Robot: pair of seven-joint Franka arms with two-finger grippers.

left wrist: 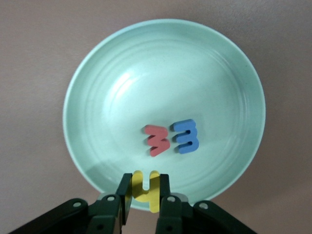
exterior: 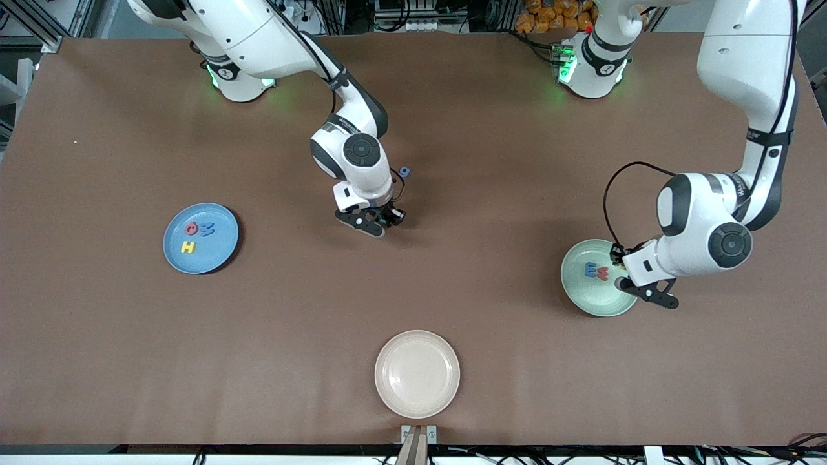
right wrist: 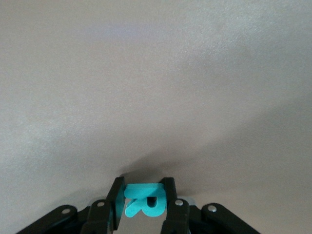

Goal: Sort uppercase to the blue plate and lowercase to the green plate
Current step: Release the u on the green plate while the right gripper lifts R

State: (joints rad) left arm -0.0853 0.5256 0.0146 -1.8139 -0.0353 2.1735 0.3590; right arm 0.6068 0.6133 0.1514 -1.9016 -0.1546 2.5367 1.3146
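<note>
Sorting: foam letters go by case onto two plates on a brown desk (exterior: 129, 361).
Left gripper (left wrist: 144, 200): clamped on the yellow h (left wrist: 146, 187), hanging over the rim of the green plate (exterior: 581, 294) at the left arm's end of the desk.
Green plate contents: a red w (left wrist: 157, 140) and a blue m (left wrist: 185, 136) lie side by side, just apart, near the middle.
Right gripper (right wrist: 145, 204): down at mid-desk, jaws narrowed on the teal R (right wrist: 145, 200), which sits pinched between the fingers; whether the R rests on the desk cannot be told.
Blue plate (exterior: 216, 255): at the right arm's end, carrying a red Q (exterior: 192, 228), a blue W (exterior: 207, 228) and a yellow H (exterior: 188, 247).
Beige plate (exterior: 387, 400): nearest the front camera, holding nothing.
Stray piece: a small blue letter (exterior: 404, 172) lies on the desk beside the right arm's wrist.
Risk, left: released this close to the rim, the h could tip out onto the desk.
Risk, right: the thin R may twist or slip in a shallow pinch when lifted.
</note>
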